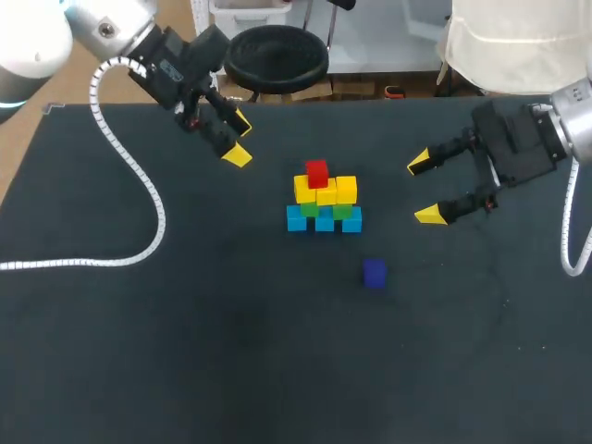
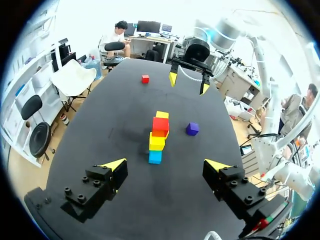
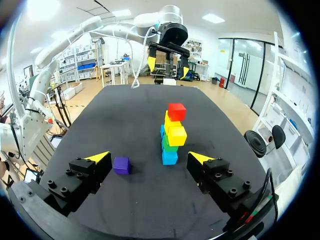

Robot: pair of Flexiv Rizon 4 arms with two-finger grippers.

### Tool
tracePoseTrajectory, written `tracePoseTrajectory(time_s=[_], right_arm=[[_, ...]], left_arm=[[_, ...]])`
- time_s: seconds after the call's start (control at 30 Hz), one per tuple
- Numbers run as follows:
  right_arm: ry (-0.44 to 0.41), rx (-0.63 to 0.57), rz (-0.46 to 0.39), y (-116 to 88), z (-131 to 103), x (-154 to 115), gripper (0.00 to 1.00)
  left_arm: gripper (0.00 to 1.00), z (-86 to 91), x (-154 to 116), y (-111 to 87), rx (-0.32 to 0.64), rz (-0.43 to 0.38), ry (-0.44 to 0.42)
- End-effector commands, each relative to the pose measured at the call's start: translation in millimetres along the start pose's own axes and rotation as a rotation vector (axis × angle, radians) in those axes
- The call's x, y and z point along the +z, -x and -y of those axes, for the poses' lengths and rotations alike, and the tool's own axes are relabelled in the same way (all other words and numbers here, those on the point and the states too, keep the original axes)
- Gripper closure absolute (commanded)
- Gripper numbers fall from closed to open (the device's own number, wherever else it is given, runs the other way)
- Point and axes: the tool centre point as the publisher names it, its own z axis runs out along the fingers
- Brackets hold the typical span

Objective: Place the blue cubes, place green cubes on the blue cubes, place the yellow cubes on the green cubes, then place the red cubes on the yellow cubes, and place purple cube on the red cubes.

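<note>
Stack sits mid-tabletop (image 1: 185, 351): three blue cubes (image 1: 323, 222) in a spaced row at the base, green cubes (image 1: 342, 211) on them, yellow cubes (image 1: 326, 194) above the green, and one red cube (image 1: 316, 172) on top. The purple cube (image 1: 374, 272) lies alone on the tabletop, apart from the stack, on the near side towards your right arm (image 1: 578, 120). In the right wrist view the purple cube (image 3: 121, 165) sits low ahead of the right jaws, near one yellow fingertip (image 3: 97, 157) but clear of it. The stack (image 3: 171, 137) stands further out, between the lines of the two fingers. Right jaws: wide open, nothing in them, held off to the right of the stack. Your left arm (image 1: 111, 28) comes in at the far left corner. Left jaws: also spread wide and empty, well apart from the stack. From the left wrist view you get a second red cube (image 2: 145, 78) lying flat on the tabletop beyond the stack, near the right jaws; the head view does not show it. A white coiled cable (image 1: 139, 185) trails from the left arm across the left part of the tabletop.
</note>
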Motion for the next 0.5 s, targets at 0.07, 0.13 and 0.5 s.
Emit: tracePoseTrajectory(time_s=[0.07,0.13,0.5], right_arm=[[-0.001,-0.001,0.001,0,0,0,0.0],[-0.001,-0.001,0.001,0,0,0,0.0],[-0.021,0.004,-0.014,-43,-19,-48,0.0]], left_arm=[[0.0,5.5,0,-1.6,-0.001,0.002,0.099],[0.0,5.5,0,-1.6,-0.001,0.002,0.099],[0.0,5.5,0,-1.6,-0.001,0.002,0.099]])
